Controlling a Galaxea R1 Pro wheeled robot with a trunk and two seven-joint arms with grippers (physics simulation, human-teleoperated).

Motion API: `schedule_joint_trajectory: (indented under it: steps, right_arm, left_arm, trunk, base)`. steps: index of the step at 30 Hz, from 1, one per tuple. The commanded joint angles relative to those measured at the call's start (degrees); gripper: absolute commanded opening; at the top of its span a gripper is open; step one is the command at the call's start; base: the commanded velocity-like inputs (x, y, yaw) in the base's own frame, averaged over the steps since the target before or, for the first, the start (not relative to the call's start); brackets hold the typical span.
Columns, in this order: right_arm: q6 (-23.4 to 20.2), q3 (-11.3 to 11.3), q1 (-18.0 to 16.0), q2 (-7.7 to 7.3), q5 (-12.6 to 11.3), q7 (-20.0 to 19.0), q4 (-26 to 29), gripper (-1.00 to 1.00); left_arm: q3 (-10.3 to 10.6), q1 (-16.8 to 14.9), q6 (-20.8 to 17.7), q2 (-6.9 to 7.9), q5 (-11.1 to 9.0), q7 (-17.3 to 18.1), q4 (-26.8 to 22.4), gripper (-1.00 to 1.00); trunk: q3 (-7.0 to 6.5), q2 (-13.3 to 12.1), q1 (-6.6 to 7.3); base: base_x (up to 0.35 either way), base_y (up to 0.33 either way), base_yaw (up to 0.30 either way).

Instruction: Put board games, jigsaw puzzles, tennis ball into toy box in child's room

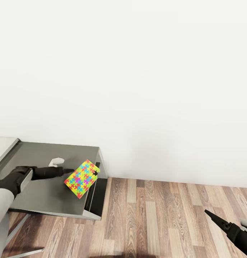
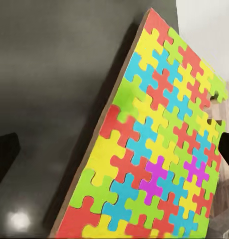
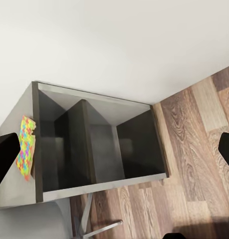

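One jigsaw puzzle, a thin slab of yellow, red, green and blue pieces, lies tilted at the outer edge of the table's dark grey part. My left gripper reaches across the tabletop and its tip touches the slab's near edge. Up close, the jigsaw puzzle has one edge raised off the dark top, and the left gripper is open with a finger on either side of it. My right gripper hangs open and empty over the floor. The toy box, board games, tennis ball and bed are out of view.
The table's end has open dark shelf compartments under the top, with the puzzle at its rim. The light grey desk part joins at the left. A white wall stands behind, and wood-plank floor lies to the right.
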State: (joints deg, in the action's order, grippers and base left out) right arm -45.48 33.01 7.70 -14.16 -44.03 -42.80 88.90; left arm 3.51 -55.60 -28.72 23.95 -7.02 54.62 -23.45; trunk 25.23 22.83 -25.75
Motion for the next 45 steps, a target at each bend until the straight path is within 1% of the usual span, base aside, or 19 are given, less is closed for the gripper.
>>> schedule_joint_trajectory:
  steps: [1, 3, 6, 10, 12, 13, 17, 18, 21, 22, 25, 26, 30, 31, 33, 34, 39, 41, 45]
  right_arm:
    - [-0.3, 0.0, 0.0, -0.01, -0.2, 0.0, 0.0, 1.00]
    - [-0.3, 0.0, 0.0, 0.00, -0.2, 0.0, 0.0, 1.00]
    - [-0.3, 0.0, 0.0, 0.11, -0.2, 0.0, 0.0, 1.00]
    - [-0.3, -0.2, -0.1, 0.24, -0.2, 0.0, 0.1, 1.00]
    - [-0.3, -0.4, -0.1, 0.35, -0.2, 0.0, 0.1, 1.00]
    - [-0.3, -0.6, -0.1, 0.42, -0.2, 0.0, 0.2, 1.00]
    - [-0.2, -1.8, -0.3, 0.50, -0.3, 0.1, 0.2, 1.00]
    - [-0.2, -2.7, -0.6, 0.51, -0.3, 0.2, 0.2, 1.00]
    - [-0.2, -4.8, -2.8, 0.75, -0.4, 0.2, 0.1, 1.00]
    - [-0.2, -5.5, -3.6, 0.81, -0.4, 0.2, 0.0, 1.00]
    - [-0.2, -8.0, -6.0, 1.00, -0.5, 0.4, -0.5, 1.00]
    - [-0.1, -10.1, -7.7, 1.08, -0.5, 0.6, -1.1, 1.00]
    - [0.0, -14.6, -10.9, 1.22, -0.6, 0.7, -3.1, 1.00]
    - [0.3, -16.6, -12.5, 1.26, -0.6, 0.7, -4.7, 1.00]
    - [1.0, -18.3, -13.9, 1.32, -0.6, 0.6, -6.5, 1.00]
    - [2.2, -19.7, -15.2, 1.47, -0.7, 0.3, -8.6, 1.00]
    - [5.2, -23.0, -17.9, 2.48, -0.9, -0.9, -13.3, 1.00]
    - [6.1, -24.7, -18.9, 3.48, -0.9, -2.5, -15.2, 1.00]
    - [6.6, -25.9, -20.5, 5.25, -0.7, -3.7, -17.3, 1.00]
  left_arm:
    - [0.0, 0.0, -0.7, 0.58, -0.6, 0.1, -0.6, 1.00]
    - [-1.1, 0.0, -1.2, 1.39, -0.8, 0.6, -1.7, 1.00]
    - [-4.3, 0.0, -3.9, 2.52, -1.0, 3.0, -4.2, 1.00]
    - [-7.8, 0.0, -7.1, 3.70, -1.1, 7.7, -6.3, 1.00]
    - [-9.2, 0.0, -8.3, 4.56, -1.1, 10.7, -7.3, 1.00]
    - [-10.2, 0.0, -9.4, 5.47, -1.1, 14.1, -8.1, 1.00]
    - [-11.3, 0.0, -11.9, 7.16, -1.1, 21.9, -9.4, 1.00]
    - [-11.5, 0.0, -13.1, 7.75, -1.1, 25.9, -9.8, 1.00]
    - [-11.8, 0.1, -14.4, 8.42, -1.1, 32.9, -10.7, 1.00]
    - [-11.8, 0.2, -14.6, 8.52, -1.1, 34.1, -11.0, 1.00]
    - [-11.9, 0.3, -15.0, 8.68, -1.2, 35.4, -11.9, 1.00]
    - [-12.0, 0.5, -15.2, 8.74, -1.3, 35.4, -12.4, 1.00]
    - [-12.1, 0.8, -15.4, 8.79, -1.8, 35.4, -12.9, 1.00]
    - [-12.1, 1.0, -15.4, 8.72, -2.4, 35.4, -13.2, 1.00]
    - [-12.1, 1.5, -15.4, 8.54, -3.4, 35.4, -13.5, 1.00]
    - [-12.0, 2.4, -15.4, 8.37, -4.7, 35.4, -14.0, 1.00]
    - [-11.8, 7.0, -15.6, 7.63, -10.1, 35.4, -18.7, 1.00]
    - [-11.7, 11.5, -17.4, 6.83, -14.2, 35.4, -24.7, 1.00]
    - [-11.7, 17.5, -21.1, 6.15, -18.5, 35.4, -32.7, 1.00]
  trunk:
    - [0.08, 0.1, -0.04]
    - [0.08, 0.1, -0.04]
    - [0.08, 0.1, -0.04]
    - [0.08, 0.1, -0.04]
    - [0.08, 0.1, -0.04]
    - [0.08, 0.1, -0.04]
    - [0.08, 0.1, -0.04]
    - [0.08, 0.1, -0.04]
    - [0.08, 0.1, -0.04]
    - [0.08, 0.1, -0.04]
    - [0.08, 0.1, -0.04]
    - [0.08, 0.1, -0.04]
    - [0.08, 0.1, -0.04]
    - [0.08, 0.1, -0.04]
    - [0.08, 0.1, -0.04]
    - [0.08, 0.1, -0.04]
    - [0.08, 0.1, -0.04]
    - [0.08, 0.1, -0.04]
    - [0.08, 0.1, -0.04]
  base:
    - [0.000, 0.000, 0.000]
    - [0.000, 0.000, 0.000]
    - [0.000, 0.000, 0.000]
    - [0.000, 0.000, 0.000]
    - [0.000, 0.000, 0.000]
    - [0.000, 0.000, 0.000]
    - [0.000, 0.000, 0.000]
    - [0.000, 0.000, 0.000]
    - [0.000, 0.000, 0.000]
    - [0.000, 0.000, 0.000]
    - [0.000, 0.000, 0.000]
    - [0.000, 0.000, 0.000]
    - [0.000, 0.000, 0.000]
    - [0.000, 0.000, 0.000]
    - [0.000, 0.000, 0.000]
    - [0.000, 0.000, 0.000]
    - [0.000, 0.000, 0.000]
    - [0.000, 0.000, 0.000]
    - [0.000, 0.000, 0.000]
